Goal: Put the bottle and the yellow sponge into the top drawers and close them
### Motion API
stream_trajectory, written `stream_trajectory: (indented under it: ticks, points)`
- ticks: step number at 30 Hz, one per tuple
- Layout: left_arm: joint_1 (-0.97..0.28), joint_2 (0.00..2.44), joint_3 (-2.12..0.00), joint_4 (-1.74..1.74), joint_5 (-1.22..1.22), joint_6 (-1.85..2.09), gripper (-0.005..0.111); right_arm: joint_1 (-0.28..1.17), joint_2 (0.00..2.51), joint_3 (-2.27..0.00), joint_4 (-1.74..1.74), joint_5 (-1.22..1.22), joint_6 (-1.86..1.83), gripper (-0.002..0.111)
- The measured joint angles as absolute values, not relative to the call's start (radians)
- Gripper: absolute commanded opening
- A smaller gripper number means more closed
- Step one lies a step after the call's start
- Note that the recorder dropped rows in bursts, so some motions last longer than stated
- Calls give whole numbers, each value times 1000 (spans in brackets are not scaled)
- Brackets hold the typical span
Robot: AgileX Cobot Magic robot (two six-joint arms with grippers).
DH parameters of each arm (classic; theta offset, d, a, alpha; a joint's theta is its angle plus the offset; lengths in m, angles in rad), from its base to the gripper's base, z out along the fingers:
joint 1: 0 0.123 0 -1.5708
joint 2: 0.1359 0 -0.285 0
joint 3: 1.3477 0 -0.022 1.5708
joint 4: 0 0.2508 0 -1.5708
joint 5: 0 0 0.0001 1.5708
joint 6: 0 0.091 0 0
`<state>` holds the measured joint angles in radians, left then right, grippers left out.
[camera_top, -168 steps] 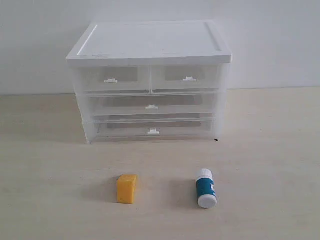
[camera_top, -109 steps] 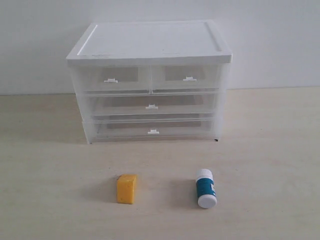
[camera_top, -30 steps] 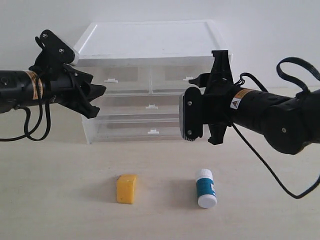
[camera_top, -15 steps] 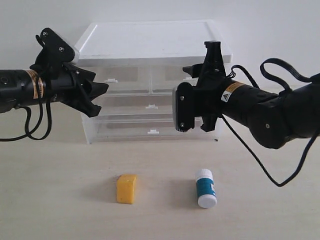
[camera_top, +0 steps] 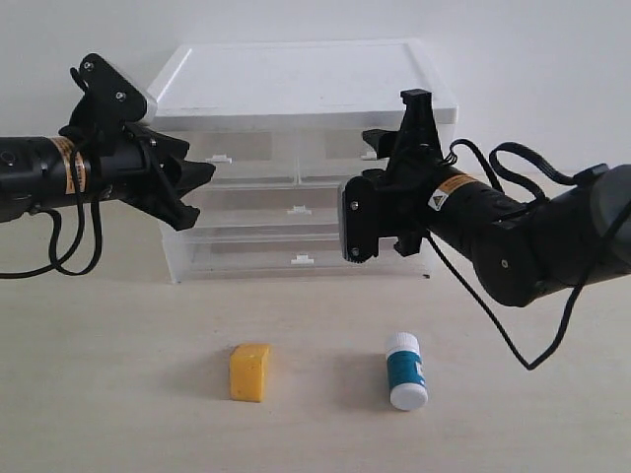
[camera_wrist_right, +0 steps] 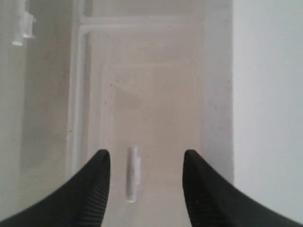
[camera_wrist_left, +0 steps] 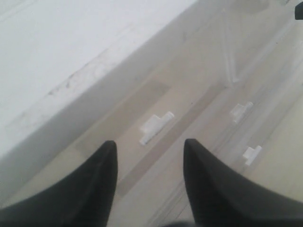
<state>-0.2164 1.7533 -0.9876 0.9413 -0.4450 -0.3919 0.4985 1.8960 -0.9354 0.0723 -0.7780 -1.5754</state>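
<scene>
The bottle [camera_top: 406, 371], teal label and white cap, lies on the table at front right. The yellow sponge [camera_top: 249, 371] sits to its left. Both top drawers are shut: the left one [camera_top: 237, 156] and the right one [camera_top: 330, 153], partly hidden by the right arm. My left gripper [camera_top: 203, 197] hovers open just in front of the left drawer; its tab handle [camera_wrist_left: 156, 127] shows ahead of the open gripper [camera_wrist_left: 149, 144]. My right gripper [camera_top: 391, 120] is open, rolled sideways at the right drawer, whose handle [camera_wrist_right: 132, 174] lies between the fingers [camera_wrist_right: 100, 163], apart from both.
The white-topped cabinet [camera_top: 296, 84] stands at the back against a pale wall, with two wider drawers [camera_top: 296, 212] below the top pair. Black cables trail from both arms. The right arm body hangs above the bottle's side of the table.
The right gripper has moved left and up, closer to the top right drawer's handle. The left gripper has edged slightly toward the left drawer. Bottle and sponge have not moved.
</scene>
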Motion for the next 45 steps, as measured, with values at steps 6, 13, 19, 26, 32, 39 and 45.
stream_trajectory:
  ticks: [6, 13, 19, 26, 32, 39, 45]
  points:
    - [-216, 1753, -988, 941, -447, -392, 42, 501, 1935, -974, 78, -782, -1582, 43]
    - [-216, 1753, -991, 941, -447, -392, 42, 508, 1957, -986, 82, -789, -1589, 35]
    - [-216, 1753, -994, 941, -449, -392, 42, 516, 1961, -986, 188, -788, -1689, 7]
    - [-216, 1753, -994, 941, -449, -392, 42, 519, 1961, -988, 226, -791, -1739, 6]
    - [-216, 1753, -994, 941, -449, -392, 42, 530, 1961, -988, 307, -800, -1814, 0]
    - [-216, 1753, -994, 922, -449, -392, 42, 565, 1961, -988, 415, -829, -1848, 0]
    - [-216, 1753, -994, 918, -449, -392, 42, 603, 1964, -995, 540, -856, -1879, 0]
